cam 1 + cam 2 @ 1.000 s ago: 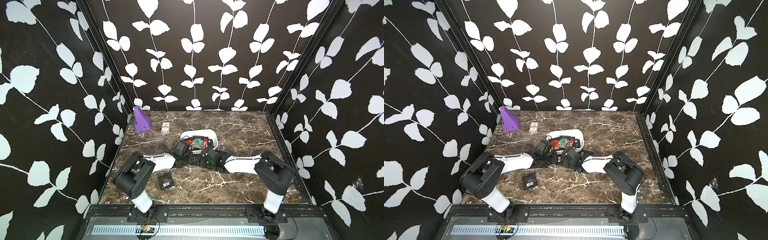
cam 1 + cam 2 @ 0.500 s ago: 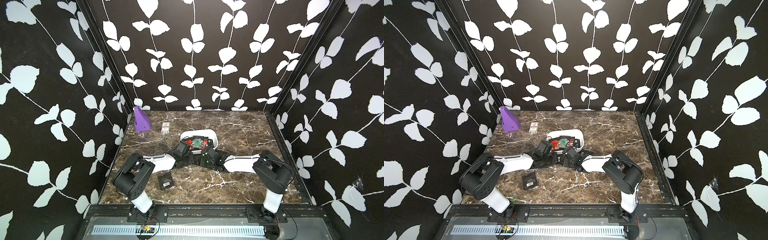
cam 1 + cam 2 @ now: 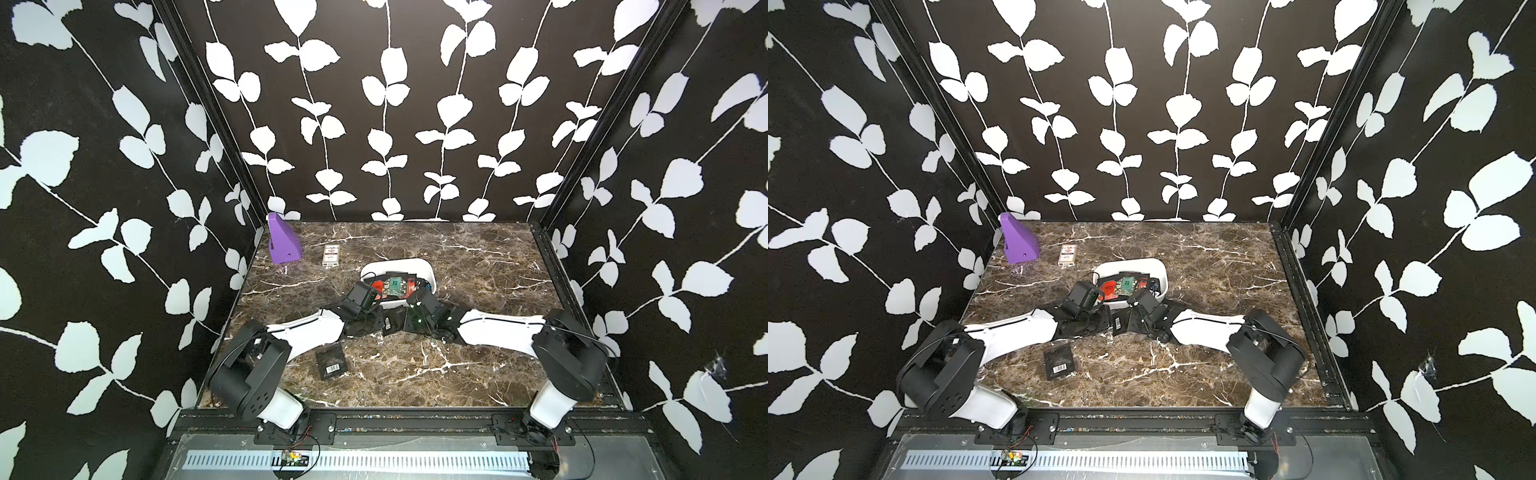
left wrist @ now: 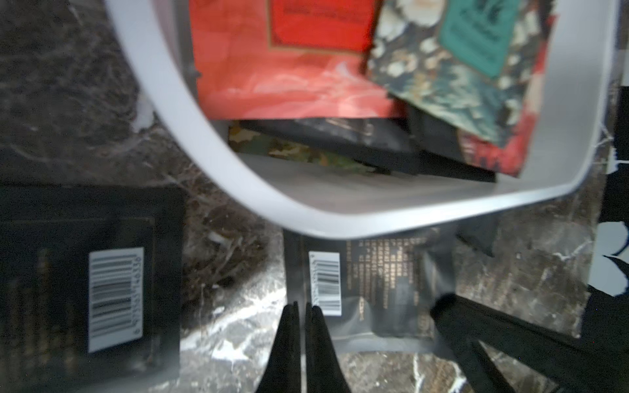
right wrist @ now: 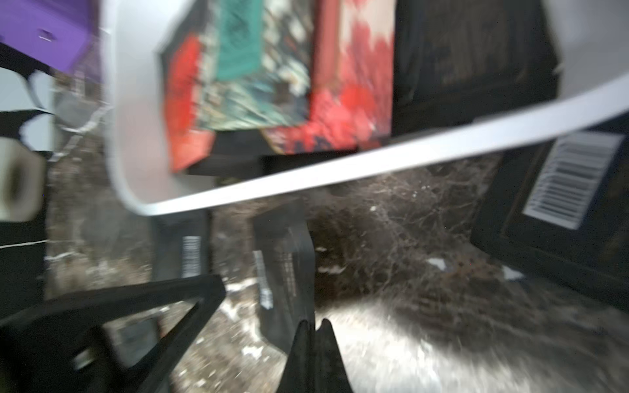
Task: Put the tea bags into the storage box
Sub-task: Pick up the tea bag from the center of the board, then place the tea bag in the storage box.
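Roughly, left to right.

Far left corner: purple wedge block (image 3: 284,245), with a white packet with a red mark (image 3: 331,255) near it. Neither is ours to move. Toward the front, a lone black tea bag (image 3: 330,362) lies flat, barcode up, on the marble table (image 3: 478,270).

Left gripper (image 4: 304,306): jaws shut, tips at the corner of a wall-side tea bag (image 4: 367,289). This black one, barcode up, lies against the outside of the storage box (image 3: 407,264). We cannot tell whether any foil is caught between the tips.

Storage box, mid-table: it holds a red-orange tea bag (image 4: 299,68), a green-labelled tea bag (image 4: 476,44) and black ones beneath.

Right gripper (image 5: 315,323): jaws shut, tips at the edge of a blurred black tea bag (image 5: 282,272). The blur hides whether it is pinched, and whether it is the same bag the left tips touch.

Our reading is that the step in hand is a pick at the box's near wall, with both arms low and close together.

To do it well:
- Let one arm lead while the other holds off.
- Draw the bag back from the wall before lifting, so the rim is not nudged.
- Carry it clear over the rim.
- Release low onto the pile, since foil held by its edge will likely droop and swing.
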Robot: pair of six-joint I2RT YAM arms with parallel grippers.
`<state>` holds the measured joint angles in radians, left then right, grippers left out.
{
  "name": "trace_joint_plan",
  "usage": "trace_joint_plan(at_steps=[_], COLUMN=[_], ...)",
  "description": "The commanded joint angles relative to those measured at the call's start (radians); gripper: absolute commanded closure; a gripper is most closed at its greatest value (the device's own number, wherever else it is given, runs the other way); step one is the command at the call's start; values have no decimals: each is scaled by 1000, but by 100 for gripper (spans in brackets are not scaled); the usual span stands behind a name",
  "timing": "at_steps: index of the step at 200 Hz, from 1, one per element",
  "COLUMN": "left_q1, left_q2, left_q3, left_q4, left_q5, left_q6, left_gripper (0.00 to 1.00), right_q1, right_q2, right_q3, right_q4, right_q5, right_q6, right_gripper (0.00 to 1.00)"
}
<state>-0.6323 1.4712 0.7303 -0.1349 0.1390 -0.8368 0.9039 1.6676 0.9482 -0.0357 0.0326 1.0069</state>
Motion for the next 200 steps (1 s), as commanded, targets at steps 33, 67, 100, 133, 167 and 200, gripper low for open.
trace_joint_plan(at_steps=[33,67,100,133,167,200], left_q1=[-6,-5,-7,-5,-6,-6], left_q2=[-178,-258,-306,-351,-402,-434], left_q3=[6,0,-28,-71,-109,-144], left_q4=[-125,-177,-192,-190,-191,-182], left_q5=[-8,-38,-87,-111,-109,-98], left_q6=[13,20,12,-9,-23,-31], left_gripper=[100,100,100,98,95,94], right_q1=[16,16,10,-27,-68,-96], right_q2=[-144,-213,-226,-159,-15,142], right_q3=[-22,40,154,296,489,653], right_q4=[-133,-223,-298,-317,-328,-334], right_q5=[5,22,24,-22,-62,-115], right_q6=[-25,-71,-132,-180,-218,-232], right_gripper=[100,100,100,100,100,100])
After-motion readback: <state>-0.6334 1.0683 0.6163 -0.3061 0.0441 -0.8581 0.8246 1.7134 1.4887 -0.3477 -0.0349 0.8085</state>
